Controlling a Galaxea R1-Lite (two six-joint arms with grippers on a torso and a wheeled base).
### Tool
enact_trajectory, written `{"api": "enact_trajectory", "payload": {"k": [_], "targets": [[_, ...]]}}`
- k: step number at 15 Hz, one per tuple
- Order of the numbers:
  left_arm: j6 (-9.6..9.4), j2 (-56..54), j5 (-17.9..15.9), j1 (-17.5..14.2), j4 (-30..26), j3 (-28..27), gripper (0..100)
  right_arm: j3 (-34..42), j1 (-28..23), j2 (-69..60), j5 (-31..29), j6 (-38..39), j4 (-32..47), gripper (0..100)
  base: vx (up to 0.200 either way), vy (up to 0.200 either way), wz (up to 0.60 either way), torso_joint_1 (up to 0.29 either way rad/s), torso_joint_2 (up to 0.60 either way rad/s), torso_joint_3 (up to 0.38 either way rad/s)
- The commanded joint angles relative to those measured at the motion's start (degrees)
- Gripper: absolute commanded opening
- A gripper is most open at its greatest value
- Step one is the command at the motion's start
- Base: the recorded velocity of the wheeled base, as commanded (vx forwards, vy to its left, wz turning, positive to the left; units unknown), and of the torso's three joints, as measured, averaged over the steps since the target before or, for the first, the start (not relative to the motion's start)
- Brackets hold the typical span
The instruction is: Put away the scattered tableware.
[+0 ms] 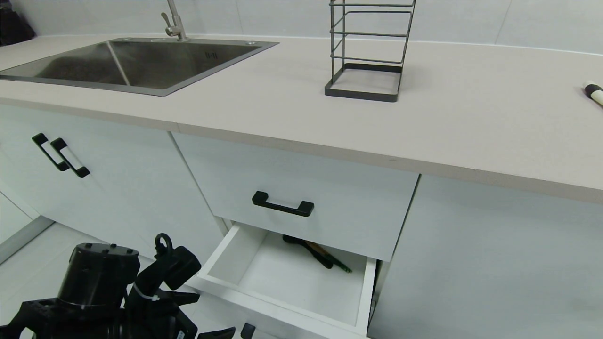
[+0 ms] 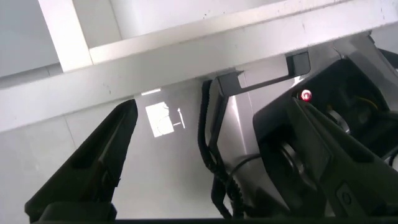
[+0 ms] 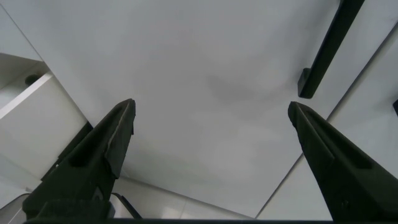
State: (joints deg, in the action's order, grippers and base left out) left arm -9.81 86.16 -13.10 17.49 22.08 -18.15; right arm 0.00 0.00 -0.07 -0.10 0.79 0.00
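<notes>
The lower drawer (image 1: 221,256) stands pulled out under the counter. A few dark-handled utensils (image 1: 314,252) lie at its back. On the counter's far right edge rests a utensil with a black and cream handle (image 1: 594,93). My left gripper (image 1: 207,315) hangs low at the drawer's front left corner, open and holding nothing. In the left wrist view my left gripper (image 2: 211,109) faces the drawer front and its black handle (image 2: 261,79). My right gripper (image 3: 211,107) is open and holds nothing, close to a white cabinet door with a black handle (image 3: 326,50).
A steel sink (image 1: 136,61) with a tap (image 1: 174,21) is set into the counter at the left. A black wire rack (image 1: 370,52) stands mid-counter. Above the open drawer sits a closed drawer with a black handle (image 1: 282,204). Cabinet doors with paired handles (image 1: 60,154) lie to the left.
</notes>
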Motion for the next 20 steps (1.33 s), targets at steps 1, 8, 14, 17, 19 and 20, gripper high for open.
{"api": "enact_trajectory", "payload": {"k": [1, 8, 14, 17, 19, 20], "targets": [[0.06, 1.46, 0.01, 0.0, 1.13, 0.05, 100, 0.0, 0.0, 0.07, 0.01, 0.0, 0.0, 100, 0.0, 0.0, 0.0, 0.0, 0.0, 0.0], [0.5, 8.32, -0.08, 0.0, 12.38, -0.39, 100, 0.0, 0.0, 0.07, 0.01, 0.0, 0.0, 100, 0.0, 0.0, 0.0, 0.0, 0.0, 0.0], [0.67, 10.6, -0.08, 0.0, 13.87, -4.0, 100, 0.0, 0.0, 0.07, 0.01, 0.0, 0.0, 100, 0.0, 0.0, 0.0, 0.0, 0.0, 0.0], [0.67, 12.36, -0.08, 0.0, 13.96, -6.28, 100, 0.0, 0.0, 0.07, 0.01, 0.0, 0.0, 100, 0.0, 0.0, 0.0, 0.0, 0.0, 0.0], [0.67, 13.33, -0.08, 0.0, 13.96, -7.78, 100, 0.0, 0.0, 0.07, 0.01, 0.0, 0.0, 100, 0.0, 0.0, 0.0, 0.0, 0.0, 0.0], [0.67, 13.86, -0.08, 0.0, 13.96, -8.74, 100, 0.0, 0.0, 0.07, 0.01, 0.0, 0.0, 100, 0.0, 0.0, 0.0, 0.0, 0.0, 0.0]]}}
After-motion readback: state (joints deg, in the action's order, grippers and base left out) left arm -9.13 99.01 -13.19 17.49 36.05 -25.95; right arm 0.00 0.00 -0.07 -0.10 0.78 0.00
